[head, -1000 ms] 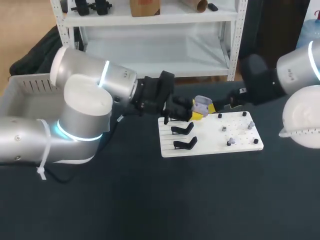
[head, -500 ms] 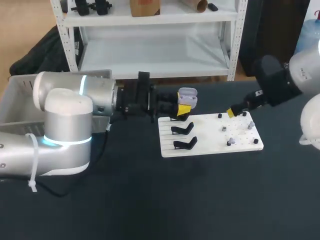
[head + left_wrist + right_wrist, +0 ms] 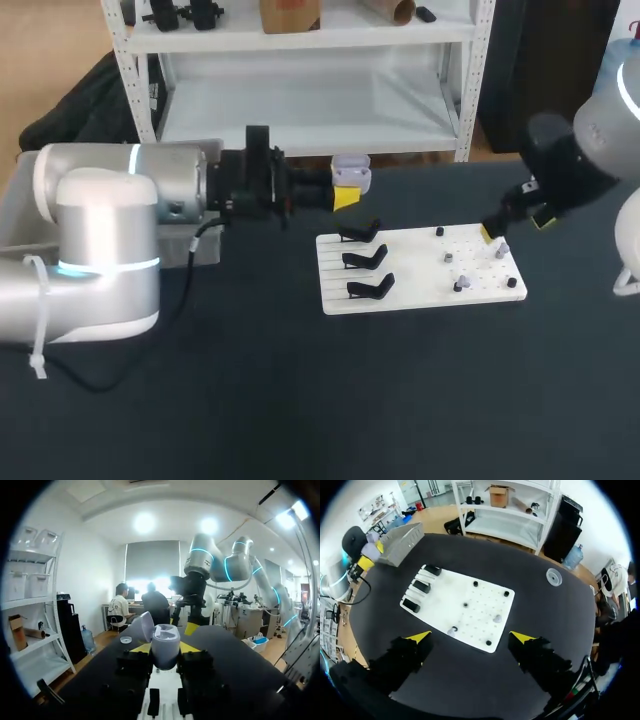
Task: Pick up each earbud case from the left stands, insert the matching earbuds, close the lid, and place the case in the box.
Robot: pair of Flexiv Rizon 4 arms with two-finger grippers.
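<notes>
A pale lavender earbud case (image 3: 349, 170), lid flipped open, is held in my left gripper (image 3: 344, 194) above the table behind the white board (image 3: 415, 290). In the left wrist view the case (image 3: 165, 646) sits upright between both fingers, and my left gripper (image 3: 165, 649) is shut on it. Three black stands (image 3: 364, 260) line the board's left part, all without cases. Small grey earbuds (image 3: 449, 258) sit on pegs at its right part. My right gripper (image 3: 515, 226) hovers open over the board's right end. The right wrist view shows my right gripper (image 3: 470, 637) open above the board (image 3: 485, 592) and earbuds (image 3: 452, 630).
A grey box (image 3: 15, 215) stands at the table's left behind my left arm, also visible as the grey box (image 3: 402, 540) in the right wrist view. A small clear round dish (image 3: 553, 576) lies on the dark table beyond the board.
My left arm has swung left and back, carrying the case off the board. My right gripper has drawn back to the right, toward the board's right end.
</notes>
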